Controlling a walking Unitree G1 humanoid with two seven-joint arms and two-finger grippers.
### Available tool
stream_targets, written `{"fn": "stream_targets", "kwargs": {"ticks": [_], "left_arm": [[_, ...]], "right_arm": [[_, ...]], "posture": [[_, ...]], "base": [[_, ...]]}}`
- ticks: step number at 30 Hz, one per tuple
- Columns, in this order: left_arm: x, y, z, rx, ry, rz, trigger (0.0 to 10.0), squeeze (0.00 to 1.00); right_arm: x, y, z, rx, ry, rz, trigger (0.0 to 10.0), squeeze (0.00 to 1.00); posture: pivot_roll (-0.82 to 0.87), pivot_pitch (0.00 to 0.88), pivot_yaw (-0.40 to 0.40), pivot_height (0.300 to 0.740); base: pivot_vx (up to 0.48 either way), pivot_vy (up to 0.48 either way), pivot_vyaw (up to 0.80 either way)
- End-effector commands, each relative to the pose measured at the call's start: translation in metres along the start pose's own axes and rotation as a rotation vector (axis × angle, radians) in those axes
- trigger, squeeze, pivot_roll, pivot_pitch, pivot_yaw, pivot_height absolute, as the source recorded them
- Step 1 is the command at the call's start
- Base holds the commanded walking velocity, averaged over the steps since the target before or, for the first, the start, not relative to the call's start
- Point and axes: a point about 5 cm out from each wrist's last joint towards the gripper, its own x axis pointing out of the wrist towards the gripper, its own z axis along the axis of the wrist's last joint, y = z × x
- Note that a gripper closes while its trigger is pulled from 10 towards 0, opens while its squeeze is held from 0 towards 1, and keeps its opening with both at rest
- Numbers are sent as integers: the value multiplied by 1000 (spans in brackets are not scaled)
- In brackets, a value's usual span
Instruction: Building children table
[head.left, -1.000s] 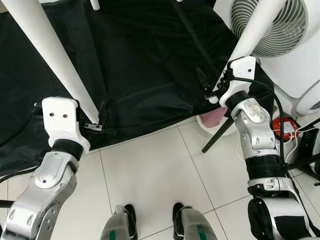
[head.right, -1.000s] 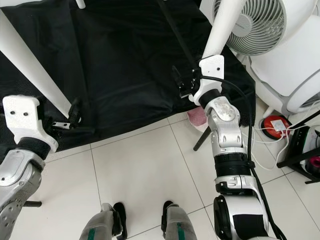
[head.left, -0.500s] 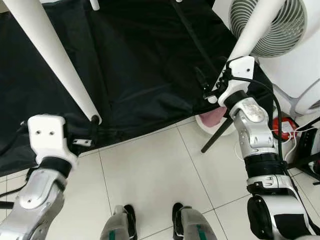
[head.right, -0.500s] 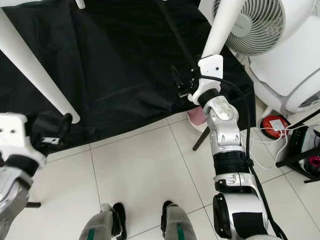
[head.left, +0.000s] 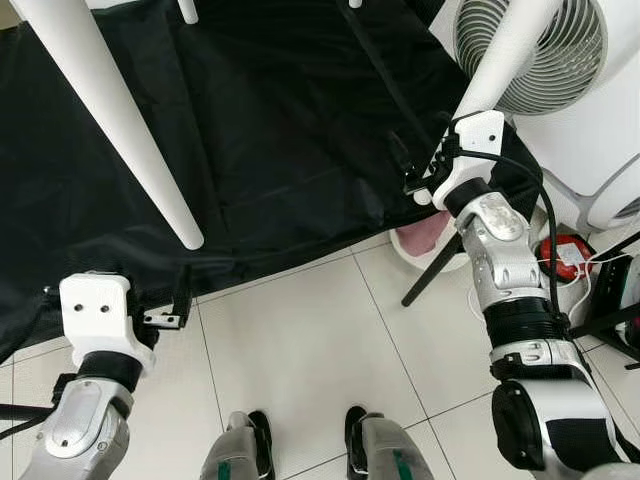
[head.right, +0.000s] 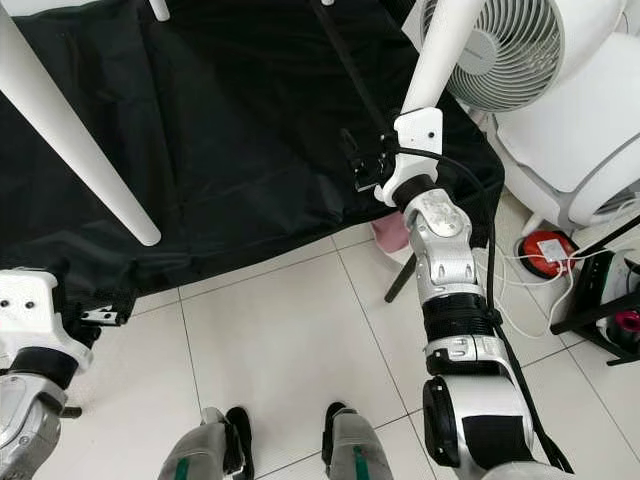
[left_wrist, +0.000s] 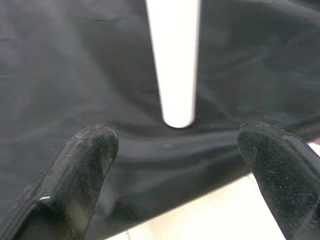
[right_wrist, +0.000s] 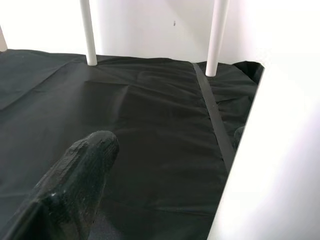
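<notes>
Left wrist view: left gripper (left_wrist: 175, 165) jaws apart, short of white leg (left_wrist: 173, 60)

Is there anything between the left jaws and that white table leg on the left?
Nothing visible. The left gripper is open and faces the tip of the white leg across a bare gap, with the black cloth behind it. The right gripper is up at the other leg.
</notes>
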Motion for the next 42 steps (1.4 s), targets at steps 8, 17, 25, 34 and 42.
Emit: {"fn": "stream_targets", "kwargs": {"ticks": [8,17,25,34,42], "left_arm": [[-11,2,-33,24,88,0,10000,0],[-29,-4,-86,92,256,-105,10000,0],[-31,-4,-133,87,394,-156,10000,0],[-29,-4,-189,26,577,-116,10000,0],[-25,3,-216,-30,725,-37,10000,0]], "right_arm": [[4,6,-2,-3,-2,34,10000,0],[6,8,-6,-4,5,35,10000,0],[8,7,-7,-6,2,26,10000,0],[6,6,-9,-7,-4,11,10000,0],[5,5,-10,-2,-4,-3,10000,0]], "posture": [[-3,199,24,740],[-8,187,32,740],[-23,184,46,740],[-46,184,65,740],[-50,182,70,740]], "base": [[0,0,0],[0,0,0],[0,0,0],[0,0,0],[0,0,0]]}}
